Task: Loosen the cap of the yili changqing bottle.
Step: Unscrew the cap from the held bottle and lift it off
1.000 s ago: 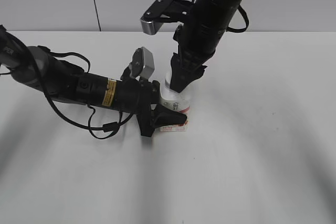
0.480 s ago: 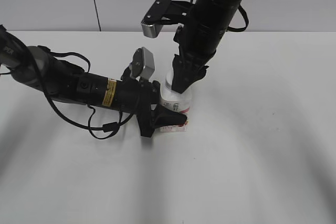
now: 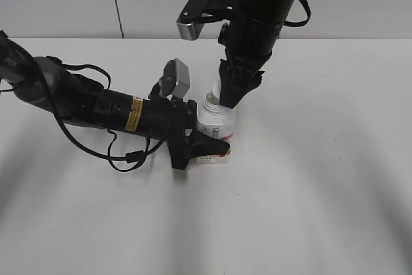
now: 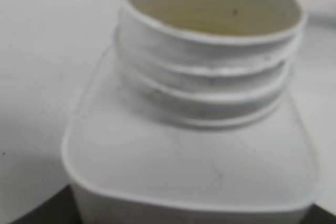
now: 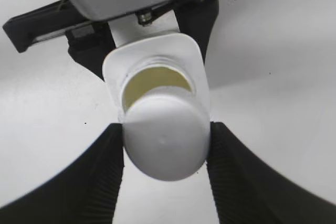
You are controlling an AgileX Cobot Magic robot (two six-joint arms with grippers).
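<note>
While the left gripper hides the bottle's base, the right gripper clamps the cap.

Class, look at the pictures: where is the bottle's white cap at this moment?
The cap is off the bottle, held between the right gripper's fingers just above the open neck, centre of the exterior view.

We see the bottle blurred, its base cropped; the cap mostly hidden behind the right end effector.
</note>
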